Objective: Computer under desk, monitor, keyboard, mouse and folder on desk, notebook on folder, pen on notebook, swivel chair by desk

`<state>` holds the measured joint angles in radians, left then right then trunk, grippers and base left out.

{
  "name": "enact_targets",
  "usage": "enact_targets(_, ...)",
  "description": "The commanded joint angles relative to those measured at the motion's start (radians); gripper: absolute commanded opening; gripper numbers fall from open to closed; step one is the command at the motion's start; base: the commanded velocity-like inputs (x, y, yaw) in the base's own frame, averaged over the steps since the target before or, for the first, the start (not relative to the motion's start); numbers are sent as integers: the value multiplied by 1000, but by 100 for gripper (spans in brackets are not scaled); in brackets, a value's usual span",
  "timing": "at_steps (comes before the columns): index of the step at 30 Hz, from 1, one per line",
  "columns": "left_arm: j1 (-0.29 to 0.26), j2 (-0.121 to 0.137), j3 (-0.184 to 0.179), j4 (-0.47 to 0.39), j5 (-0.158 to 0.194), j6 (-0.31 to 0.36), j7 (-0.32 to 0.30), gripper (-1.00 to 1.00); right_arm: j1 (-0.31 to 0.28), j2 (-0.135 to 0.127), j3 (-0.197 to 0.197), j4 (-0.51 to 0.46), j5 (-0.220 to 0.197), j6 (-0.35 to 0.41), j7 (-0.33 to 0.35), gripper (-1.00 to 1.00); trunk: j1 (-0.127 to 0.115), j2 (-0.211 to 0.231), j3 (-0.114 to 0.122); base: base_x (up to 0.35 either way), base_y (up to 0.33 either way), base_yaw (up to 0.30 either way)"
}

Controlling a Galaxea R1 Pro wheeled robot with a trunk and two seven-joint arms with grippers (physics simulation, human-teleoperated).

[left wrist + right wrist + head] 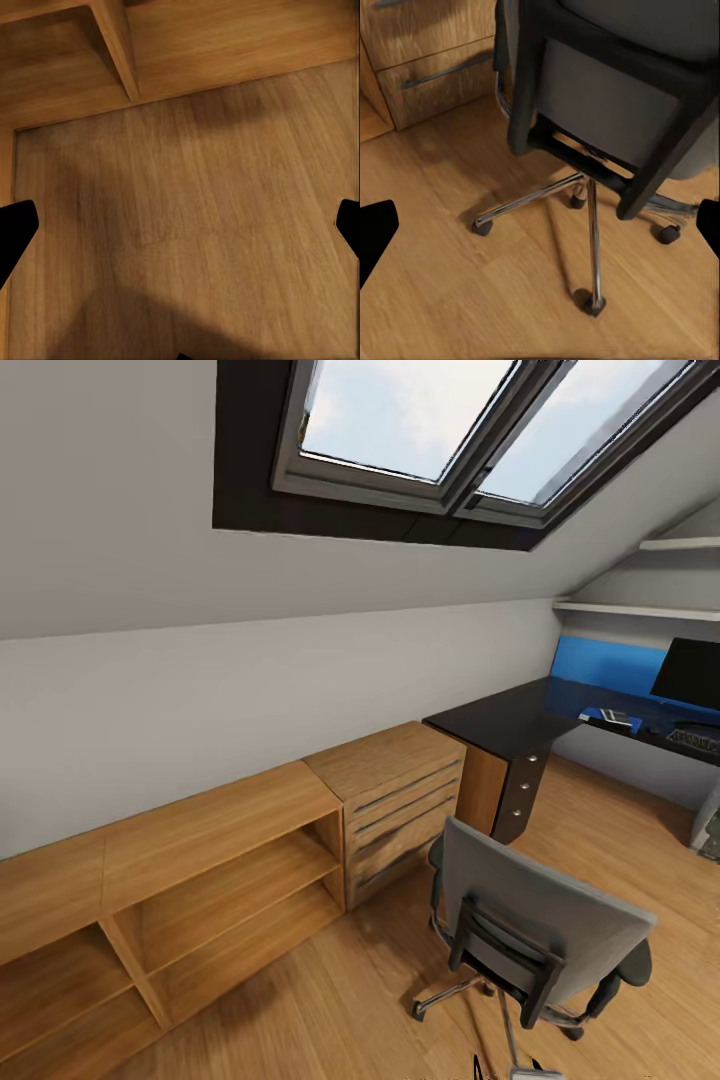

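The swivel chair (540, 930) stands on the floor with its grey back toward me, a short way from the desk (500, 722); its seat is hidden. Its chrome base (585, 225) lies just beyond my right gripper (540, 229), which is open and empty. My left gripper (180, 229) is open over bare floor. On the black desk top stand the monitor (690, 672) and the keyboard (693, 739). Left of the keyboard lies the blue folder (598, 715) with a small grey piece, likely the notebook (616, 717), on it. A dark box, possibly the computer (709, 830), sits under the desk. Mouse and pen are too small to tell.
A wooden drawer chest (400, 800) and a low open shelf unit (200, 880) line the wall left of the desk's black drawer unit (520, 790). A skylight (430, 430) sits in the sloped ceiling. Wooden floor (620, 840) runs between chair and desk.
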<state>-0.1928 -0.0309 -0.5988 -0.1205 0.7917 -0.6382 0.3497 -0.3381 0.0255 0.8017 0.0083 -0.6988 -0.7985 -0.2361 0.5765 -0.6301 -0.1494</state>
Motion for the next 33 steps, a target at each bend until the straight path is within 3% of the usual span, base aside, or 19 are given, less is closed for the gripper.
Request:
enact_targets(1, 0, 0, -9, -1, 1, -1, 9, 100, -1, 1, 8, 1, 1, 0, -9, 100, 0, -1, -2, 0, 0, -297)
enact_targets(18, 0, 0, -9, -1, 1, -1, 9, 100, -1, -1, 8, 1, 1, 1, -9, 100, 0, -1, -2, 0, 7, -297)
enact_targets(33, 0, 0, -8, -1, 1, -1, 9, 100, -1, -1, 8, 1, 1, 1, -8, 100, 0, -1, -2, 0, 159, -298)
